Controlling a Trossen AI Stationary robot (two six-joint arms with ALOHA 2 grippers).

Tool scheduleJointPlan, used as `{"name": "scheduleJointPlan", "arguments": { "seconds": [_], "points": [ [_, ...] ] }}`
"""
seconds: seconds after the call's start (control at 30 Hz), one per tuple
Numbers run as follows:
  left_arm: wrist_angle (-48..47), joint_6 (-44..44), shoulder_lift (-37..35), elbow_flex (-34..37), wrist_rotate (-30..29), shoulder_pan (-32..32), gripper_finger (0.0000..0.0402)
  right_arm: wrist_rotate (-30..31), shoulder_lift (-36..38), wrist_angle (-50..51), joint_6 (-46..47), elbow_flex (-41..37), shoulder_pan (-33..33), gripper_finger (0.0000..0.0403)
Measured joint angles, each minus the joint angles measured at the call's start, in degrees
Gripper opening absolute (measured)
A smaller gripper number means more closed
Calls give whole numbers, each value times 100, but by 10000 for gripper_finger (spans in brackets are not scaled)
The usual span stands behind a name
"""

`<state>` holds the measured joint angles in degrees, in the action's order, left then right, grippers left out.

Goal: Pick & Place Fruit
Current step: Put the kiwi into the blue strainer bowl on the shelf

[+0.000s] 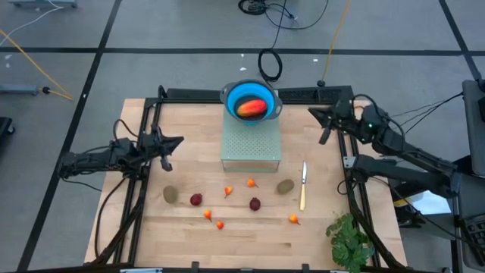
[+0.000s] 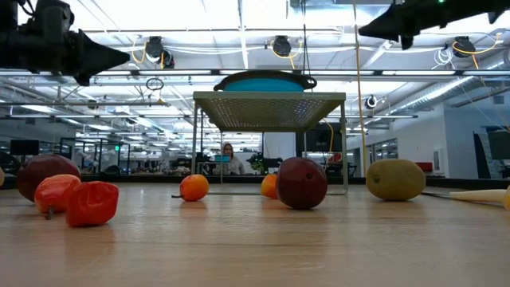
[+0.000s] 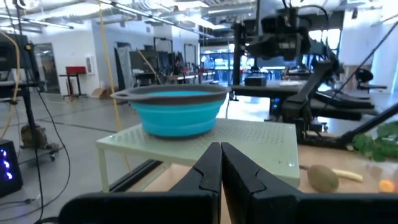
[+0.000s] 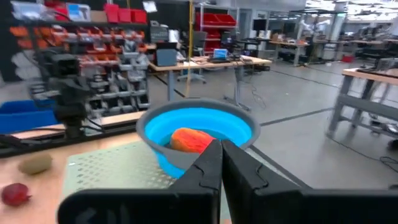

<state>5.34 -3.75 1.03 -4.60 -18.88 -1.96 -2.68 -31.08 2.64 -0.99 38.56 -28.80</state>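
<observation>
1. Lighting: bright and even, from ceiling strip lights (image 2: 239, 32) that glare white in the low view.
2. Shadows: soft and short on the wooden table (image 1: 227, 235).
3. Focus: the red fruit (image 2: 92, 203) nearest the low camera is blurred; wrist-view backgrounds are soft.

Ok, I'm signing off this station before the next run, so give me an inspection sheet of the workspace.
Surface: wooden table, with a pale perforated stand at the back.
Job's things: mango lies in the blue bowl on the stand; two kiwis, two dark-red balls and small orange fruits lie loose on the table.
Clutter: knife; leafy bunch.
Grippers: left gripper and right gripper both shut, empty, raised.
Cables: coiled cable on the floor.
Surroundings: a person at a distant desk.
</observation>
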Motion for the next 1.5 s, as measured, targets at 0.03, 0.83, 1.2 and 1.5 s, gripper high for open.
{"name": "scheduleJointPlan", "arguments": {
  "seconds": [0.03,0.83,1.2,1.5],
  "points": [
    [17,3,47,-17,-33,0,10,-69,104,6,50,-72,0,0],
    [-428,305,3518,-2535,92,9,10,-190,1801,-26,489,-1128,1,0],
    [-1269,635,4853,-4040,98,228,10,-190,2423,-26,715,-1604,0,0],
    [-2250,1464,5610,-5002,77,544,10,-269,2776,-27,935,-2125,0,0]
  ]
}}
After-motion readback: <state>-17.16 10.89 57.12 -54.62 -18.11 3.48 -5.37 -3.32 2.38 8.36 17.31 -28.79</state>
